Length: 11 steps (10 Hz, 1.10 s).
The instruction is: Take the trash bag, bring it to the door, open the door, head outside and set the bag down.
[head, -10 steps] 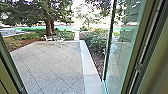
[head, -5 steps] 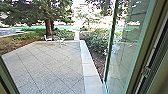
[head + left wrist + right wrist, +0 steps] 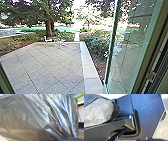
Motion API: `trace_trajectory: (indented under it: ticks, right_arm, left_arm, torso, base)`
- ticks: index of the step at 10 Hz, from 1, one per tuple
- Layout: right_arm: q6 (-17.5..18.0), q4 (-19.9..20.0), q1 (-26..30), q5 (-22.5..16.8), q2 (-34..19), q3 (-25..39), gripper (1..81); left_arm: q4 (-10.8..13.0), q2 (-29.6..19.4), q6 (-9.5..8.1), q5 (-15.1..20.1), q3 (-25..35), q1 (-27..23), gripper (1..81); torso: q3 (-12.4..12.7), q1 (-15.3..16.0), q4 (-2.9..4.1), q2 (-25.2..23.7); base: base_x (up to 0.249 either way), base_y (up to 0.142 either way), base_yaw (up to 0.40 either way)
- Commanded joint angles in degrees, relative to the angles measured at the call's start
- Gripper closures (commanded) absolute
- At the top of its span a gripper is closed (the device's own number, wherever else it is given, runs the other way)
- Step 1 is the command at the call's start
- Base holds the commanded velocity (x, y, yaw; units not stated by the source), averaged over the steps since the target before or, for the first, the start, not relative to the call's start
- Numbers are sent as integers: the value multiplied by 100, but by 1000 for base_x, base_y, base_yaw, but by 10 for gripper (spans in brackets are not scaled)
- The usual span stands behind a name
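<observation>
Smoky, see-through plastic: the trash bag [image 3: 23,117] is at the left jaws, its neck drawn into tight, shiny pleats that they appear to be grasping. The body looks full and rounded, with something pale bulging inside near the right jaws; whether those are released or clenched, I can't tell. Ahead of both, the door frame [image 3: 5,81] has slid outward since a moment ago, and more of the paved yard [image 3: 50,67] shows beside the glass panel [image 3: 132,47]. So the robot seems to be edging outside, the bag yet to be put down.
</observation>
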Motion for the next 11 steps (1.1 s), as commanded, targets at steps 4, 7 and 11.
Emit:
trace_trajectory:
  ticks: [4, 7, 11]
  right_arm:
    - [-139, -104, 220, -371, 68, 75, 10]
    - [-139, -104, 212, -371, 68, 75, 10]
    - [-139, -104, 212, -371, 77, 75, 10]
  left_arm:
    - [16, 52, 39, 352, 43, -310, 811]
    - [16, 52, 39, 352, 43, -310, 811]
    - [16, 61, 39, 352, 43, -310, 811]
  torso:
    - [0, 1, 0, -5]
    - [0, 1, 0, -5]
    - [5, 1, 0, -15]
  base:
    - [114, 0, 0]
    - [117, 0, 0]
    - [125, 0, 0]
